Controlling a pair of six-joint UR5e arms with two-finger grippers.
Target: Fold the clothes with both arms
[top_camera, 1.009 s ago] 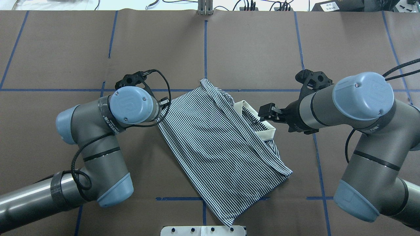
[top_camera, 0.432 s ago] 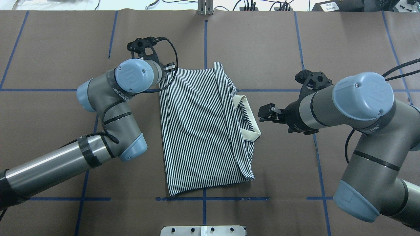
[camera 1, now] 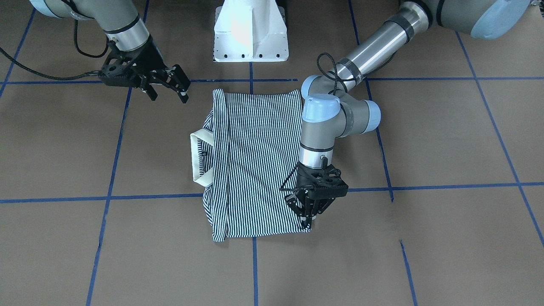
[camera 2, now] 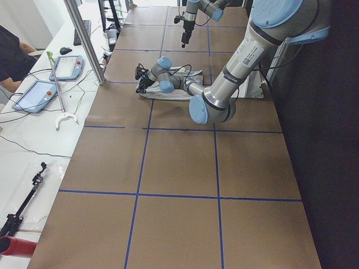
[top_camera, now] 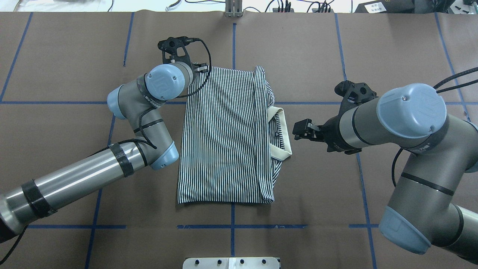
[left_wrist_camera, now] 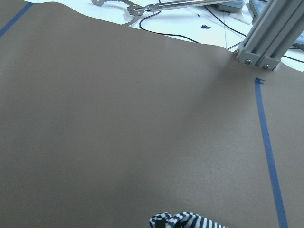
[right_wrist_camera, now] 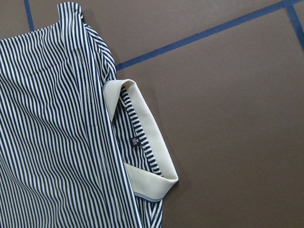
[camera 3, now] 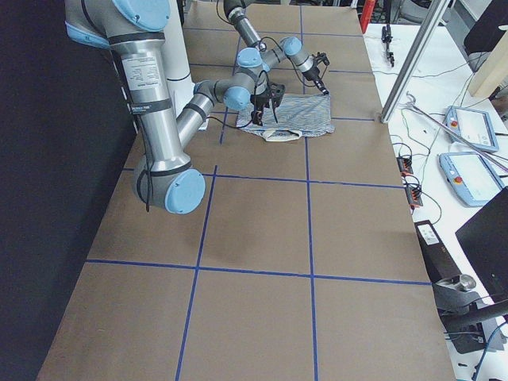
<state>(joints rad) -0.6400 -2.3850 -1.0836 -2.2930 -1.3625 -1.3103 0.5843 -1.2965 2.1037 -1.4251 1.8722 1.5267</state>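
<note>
The clothes are one striped polo shirt (top_camera: pixel 224 138) lying folded into a long rectangle mid-table, its cream collar (top_camera: pixel 282 130) sticking out on the right side. My left gripper (camera 1: pixel 307 221) points down at a slant and is shut on the shirt's far left corner. A bunch of striped cloth (left_wrist_camera: pixel 185 221) shows at the bottom of the left wrist view. My right gripper (top_camera: pixel 296 131) hovers open just right of the collar (right_wrist_camera: pixel 147 137), apart from it and holding nothing. In the front-facing view the right gripper (camera 1: pixel 168 94) shows spread fingers beside the shirt (camera 1: pixel 255 161).
The brown table cover (top_camera: pixel 336 209) carries a grid of blue tape lines (top_camera: pixel 233 48). The white pedestal base (camera 1: pixel 250 34) stands at the near edge. An aluminium post (left_wrist_camera: pixel 270 38) and cables sit at the far edge. A person (camera 2: pixel 11 56) sits beyond, by tablets.
My left arm has dragged the shirt's corner away from the robot, turning the shirt from a diagonal lie to square with the grid. The right gripper stayed put, open.
</note>
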